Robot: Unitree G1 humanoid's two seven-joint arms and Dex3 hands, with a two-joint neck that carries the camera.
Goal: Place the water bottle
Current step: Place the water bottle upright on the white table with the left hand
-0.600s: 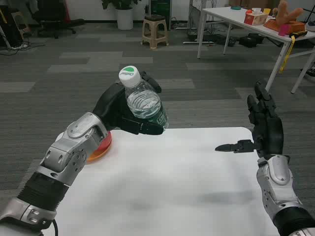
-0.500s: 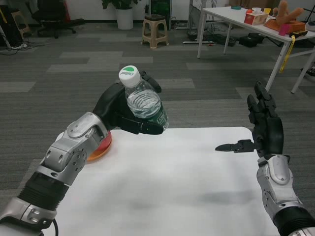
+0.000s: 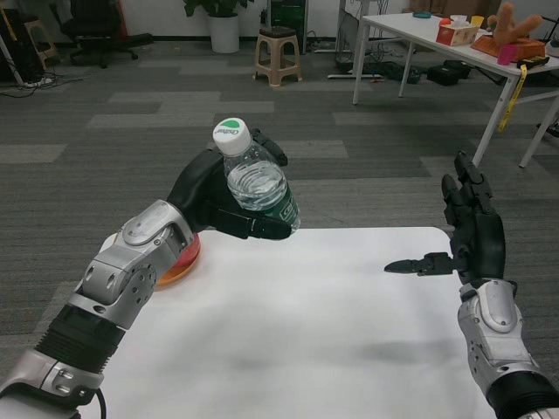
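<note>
Clear plastic, white cap, green label: your water bottle [image 3: 255, 181] sits tilted in the left hand [image 3: 214, 199], fingers wrapped around its lower half and hiding its base, above the far left part of the white table [image 3: 297, 332]. Your right hand [image 3: 472, 236] hovers spread and empty at the right edge. An orange dish [image 3: 179, 260] shows only partly behind the left forearm.

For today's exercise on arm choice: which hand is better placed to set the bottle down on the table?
The left hand: it already holds the bottle above the table's far edge. The right hand is open, holds nothing, and hovers apart at the right.
</note>
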